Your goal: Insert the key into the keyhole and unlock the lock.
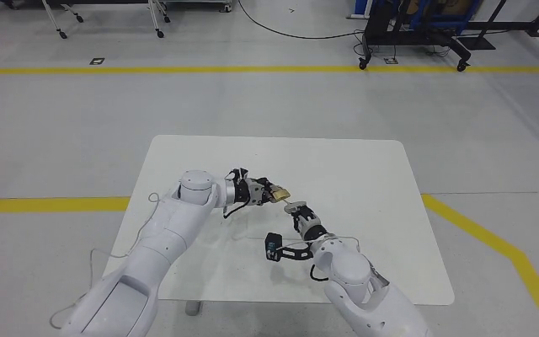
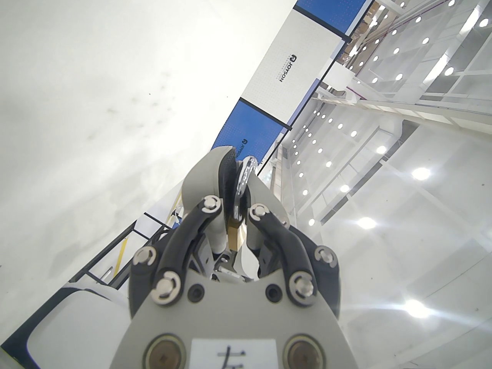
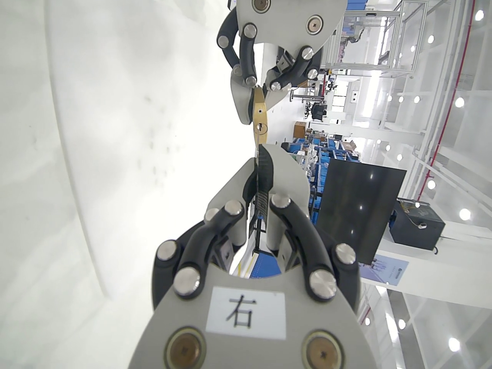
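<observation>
My right gripper (image 3: 262,162) is clenched on a thin, flat, dark key (image 3: 257,160). It sits edge-on between my pads, so very little of it shows. Straight ahead of those fingertips, just beyond them, is a small brass padlock (image 3: 260,117) with a silver metal shackle. The end face with the keyhole is turned towards my right wrist. The key's front end reaches right up to the lower edge of that brass body. I cannot tell whether its blade is in the keyhole or only against the face.

My left gripper (image 3: 254,92) grasps the padlock from the far side, opposite my right gripper. Its two grey fingers are closed on the silver shackle. From my left wrist, the shackle (image 2: 243,178) stands up between those fingers (image 2: 209,178), with the brass body (image 2: 233,233) sticking out beyond them.

From above, both grippers meet nose to nose, the left gripper (image 1: 268,192) with the padlock (image 1: 280,194) at its tip and the right gripper (image 1: 295,205) just beside it. They are held above the middle of a white rectangular table (image 1: 370,168), which spreads out under and around them. Beyond the table, yellow lines (image 1: 253,69) run across the grey floor.
</observation>
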Robot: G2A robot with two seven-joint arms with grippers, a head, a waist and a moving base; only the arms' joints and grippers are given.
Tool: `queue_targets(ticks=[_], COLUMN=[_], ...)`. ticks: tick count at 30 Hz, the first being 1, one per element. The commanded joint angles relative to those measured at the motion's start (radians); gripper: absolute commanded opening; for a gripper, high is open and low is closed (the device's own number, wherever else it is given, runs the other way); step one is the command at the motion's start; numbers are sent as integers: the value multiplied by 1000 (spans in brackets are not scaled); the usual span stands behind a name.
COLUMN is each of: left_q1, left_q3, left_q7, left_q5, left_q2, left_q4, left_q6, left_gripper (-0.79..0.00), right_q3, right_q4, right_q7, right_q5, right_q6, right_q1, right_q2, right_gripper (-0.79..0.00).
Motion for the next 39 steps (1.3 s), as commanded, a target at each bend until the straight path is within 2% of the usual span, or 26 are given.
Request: queue_targets(ticks=[1, 27, 39], left_q1=[2, 10, 15], left_q3=[-2, -8, -9], left_q7=[1, 19, 40], left_q5=[1, 40, 63], left_q2=[1, 2, 1], left_q4=[-4, -23, -35], left_q6=[2, 23, 2], left_gripper=[-785, -785, -785], right_q3=[-1, -39, -65], right_q4=[3, 40, 41], right_q7=[3, 63, 127], right_q5=[1, -23, -77], right_q6=[-1, -17, -45], right_q1=[2, 42, 48], right_q2=[-1, -24, -35], right_gripper=[-785, -785, -785])
